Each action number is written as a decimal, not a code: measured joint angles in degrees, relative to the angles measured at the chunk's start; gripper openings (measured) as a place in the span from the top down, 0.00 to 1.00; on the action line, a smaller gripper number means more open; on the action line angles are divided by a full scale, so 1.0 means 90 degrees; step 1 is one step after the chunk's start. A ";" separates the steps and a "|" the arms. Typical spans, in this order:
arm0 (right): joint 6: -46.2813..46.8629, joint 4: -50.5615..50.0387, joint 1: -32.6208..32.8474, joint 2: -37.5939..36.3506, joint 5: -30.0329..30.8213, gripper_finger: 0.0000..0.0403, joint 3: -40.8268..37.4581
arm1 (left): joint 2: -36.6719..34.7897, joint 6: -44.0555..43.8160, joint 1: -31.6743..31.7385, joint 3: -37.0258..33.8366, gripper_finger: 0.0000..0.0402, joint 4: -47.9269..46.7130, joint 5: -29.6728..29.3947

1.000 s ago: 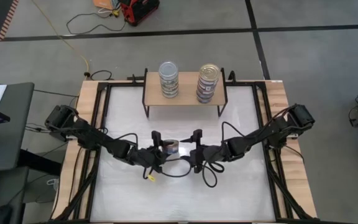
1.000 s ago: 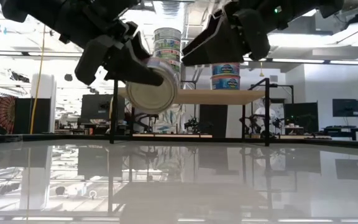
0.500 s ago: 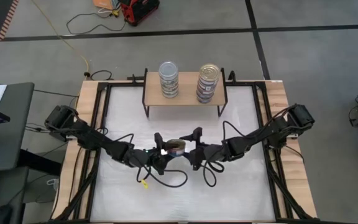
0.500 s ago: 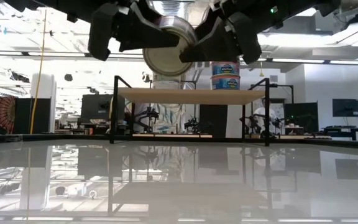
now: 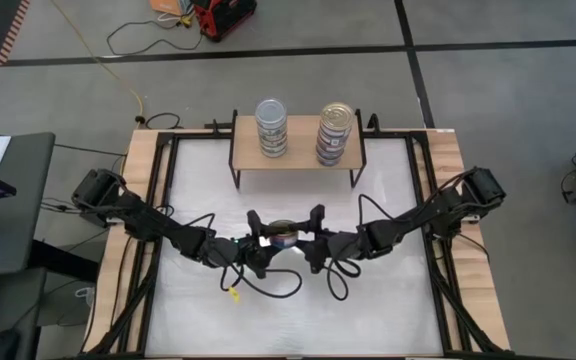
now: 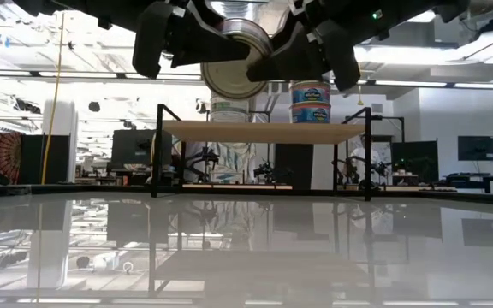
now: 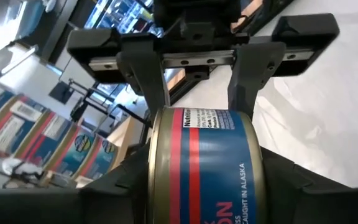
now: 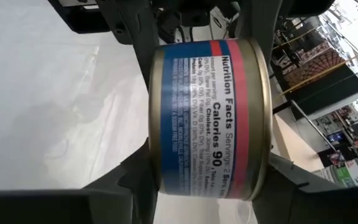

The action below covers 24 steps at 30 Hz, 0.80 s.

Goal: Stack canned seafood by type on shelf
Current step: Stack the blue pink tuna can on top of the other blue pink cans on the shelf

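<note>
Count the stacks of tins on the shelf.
2. One stack stands on the shelf toward the left arm's side, the other stack toward the right arm's. One more tin is gripped between the left hand and the right hand, unstacked.

Shelf [image 5: 296,157] sits at the table's [image 5: 388,300] back edge, two tin stacks [image 5: 271,127] [image 5: 334,133] on it side by side. One can [image 5: 282,237] is mid-table, lifted I think, left gripper [image 5: 258,243] and right gripper [image 5: 310,241] flanking it.

I see open worktop [image 5: 288,320] all around both arms. Ahead of me, two tin stacks [image 5: 271,127] [image 5: 334,133] stand on the shelf [image 5: 298,152], with a gap between them. Under the shelf board the space is clear between its black legs [image 6: 157,152].
</note>
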 joint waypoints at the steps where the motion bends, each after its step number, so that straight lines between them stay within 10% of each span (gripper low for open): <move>1: -0.0036 0.0015 -0.0005 0.0000 0.0001 0.46 0.0000 | 0.0000 -0.0096 0.0000 0.0000 0.50 -0.0004 -0.0035; 13: -0.0175 0.0050 -0.0051 0.0000 0.0405 0.45 0.0000 | -0.0002 -0.0687 -0.0259 0.0000 0.23 -0.0010 -0.0783; 24: -0.0976 -0.0130 0.0150 -0.0056 0.1976 0.44 0.0000 | -0.0916 -0.1432 -0.0735 0.0000 0.20 -0.0311 -0.1114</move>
